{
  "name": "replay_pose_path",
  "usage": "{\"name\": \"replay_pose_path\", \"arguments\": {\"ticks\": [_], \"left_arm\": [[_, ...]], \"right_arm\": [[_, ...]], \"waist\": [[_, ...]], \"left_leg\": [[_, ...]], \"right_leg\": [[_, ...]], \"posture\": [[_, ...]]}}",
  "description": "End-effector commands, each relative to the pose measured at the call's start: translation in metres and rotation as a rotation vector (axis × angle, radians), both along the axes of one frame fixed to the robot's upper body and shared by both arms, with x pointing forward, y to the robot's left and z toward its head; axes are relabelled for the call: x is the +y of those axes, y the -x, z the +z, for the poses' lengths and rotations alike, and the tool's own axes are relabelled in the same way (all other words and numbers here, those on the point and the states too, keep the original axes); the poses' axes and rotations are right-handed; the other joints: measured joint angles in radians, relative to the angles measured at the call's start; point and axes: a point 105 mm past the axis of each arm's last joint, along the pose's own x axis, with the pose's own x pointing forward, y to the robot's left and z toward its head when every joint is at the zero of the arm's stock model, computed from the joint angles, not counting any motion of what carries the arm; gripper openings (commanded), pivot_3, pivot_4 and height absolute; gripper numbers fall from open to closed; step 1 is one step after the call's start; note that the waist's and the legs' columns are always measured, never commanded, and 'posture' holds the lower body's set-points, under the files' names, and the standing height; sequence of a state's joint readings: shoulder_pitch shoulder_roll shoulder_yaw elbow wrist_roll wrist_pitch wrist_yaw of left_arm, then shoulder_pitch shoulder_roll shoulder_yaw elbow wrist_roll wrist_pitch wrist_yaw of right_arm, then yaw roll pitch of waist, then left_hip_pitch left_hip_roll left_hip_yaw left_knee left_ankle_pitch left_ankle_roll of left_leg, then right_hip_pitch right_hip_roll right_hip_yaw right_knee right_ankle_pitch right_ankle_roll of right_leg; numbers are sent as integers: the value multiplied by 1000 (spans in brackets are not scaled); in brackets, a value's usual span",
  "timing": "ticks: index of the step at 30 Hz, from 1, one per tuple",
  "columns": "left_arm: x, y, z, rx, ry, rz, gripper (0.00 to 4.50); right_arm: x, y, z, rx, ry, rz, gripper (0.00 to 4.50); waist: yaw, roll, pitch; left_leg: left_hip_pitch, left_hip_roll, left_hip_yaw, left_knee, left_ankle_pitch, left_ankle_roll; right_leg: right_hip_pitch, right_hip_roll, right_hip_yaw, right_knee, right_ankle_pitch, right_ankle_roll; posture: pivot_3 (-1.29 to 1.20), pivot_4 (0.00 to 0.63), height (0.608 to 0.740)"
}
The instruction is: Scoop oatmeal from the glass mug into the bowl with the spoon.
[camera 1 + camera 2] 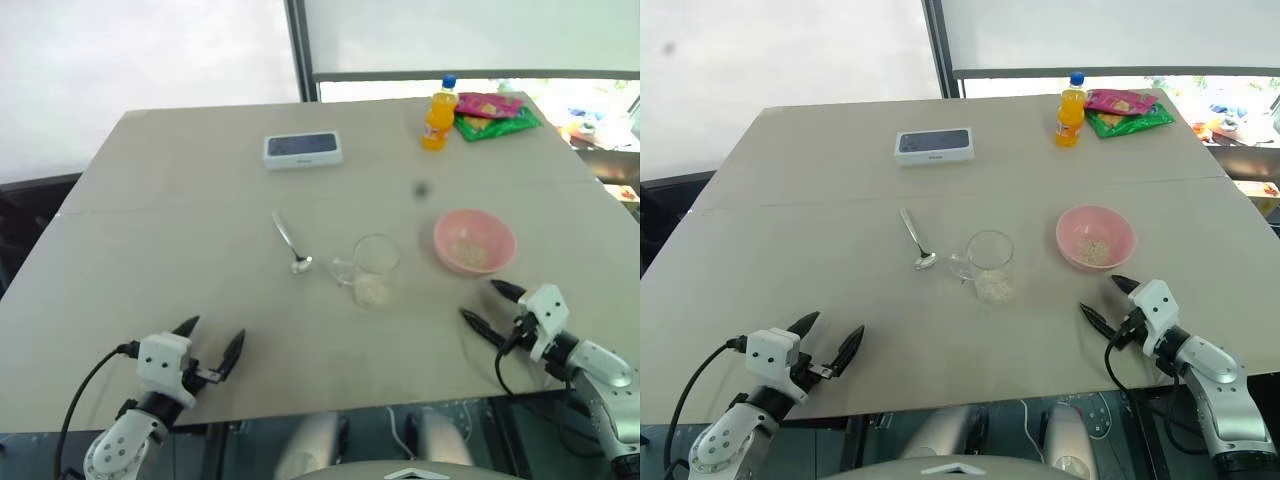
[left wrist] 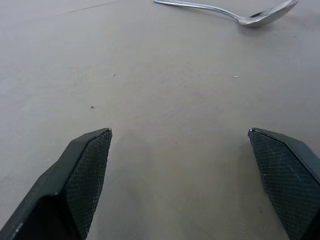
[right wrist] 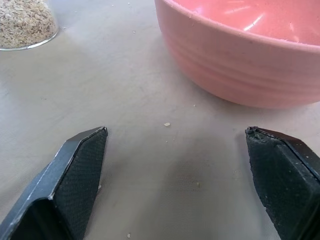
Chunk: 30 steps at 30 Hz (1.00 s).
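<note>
A clear glass mug [image 1: 372,268] stands mid-table with pale oatmeal [image 1: 372,291] in its bottom. Just left of it lies the silver spoon [image 1: 290,243], head toward me. The pink bowl [image 1: 474,241] sits to the mug's right and holds a few flakes. My left gripper [image 1: 211,340] hovers open and empty near the table's front left edge, well short of the spoon [image 2: 235,14]. My right gripper [image 1: 487,304] is open and empty at the front right, just before the bowl [image 3: 240,55], with the mug's base [image 3: 27,25] off to one side.
A dark phone on a white box [image 1: 302,149] lies at the back centre. An orange bottle [image 1: 438,113] and colourful snack packets [image 1: 495,112] stand at the back right. The table's front edge [image 1: 330,412] runs just behind both grippers.
</note>
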<state>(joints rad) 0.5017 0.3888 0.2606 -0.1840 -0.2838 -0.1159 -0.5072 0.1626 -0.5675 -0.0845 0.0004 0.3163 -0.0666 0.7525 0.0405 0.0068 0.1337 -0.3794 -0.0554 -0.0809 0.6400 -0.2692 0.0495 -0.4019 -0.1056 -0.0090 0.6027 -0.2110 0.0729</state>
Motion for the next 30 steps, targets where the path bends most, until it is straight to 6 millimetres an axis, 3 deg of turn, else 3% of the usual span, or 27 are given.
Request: {"name": "replay_pose_path", "arguments": {"ticks": [1,25,30], "left_arm": [[-6,9,-31,135,-3,-15,4500],[-12,4,-33,132,58,-35,4500],[-12,-15,-18,77,91,-1,4500]], "right_arm": [[-5,16,-35,155,36,-20,4459],[-4,17,-35,150,42,-24,4459],[3,21,-17,114,45,41,4459]], "waist": [[0,0,0],[0,0,0],[4,3,2]], "left_leg": [[0,0,0,0,0,0],[0,0,0,0,0,0],[0,0,0,0,0,0]], "right_leg": [[0,0,0,0,0,0],[0,0,-1,0,0,0],[0,-1,-1,0,0,0]], "posture": [[0,150,740],[0,150,740],[0,150,740]]}}
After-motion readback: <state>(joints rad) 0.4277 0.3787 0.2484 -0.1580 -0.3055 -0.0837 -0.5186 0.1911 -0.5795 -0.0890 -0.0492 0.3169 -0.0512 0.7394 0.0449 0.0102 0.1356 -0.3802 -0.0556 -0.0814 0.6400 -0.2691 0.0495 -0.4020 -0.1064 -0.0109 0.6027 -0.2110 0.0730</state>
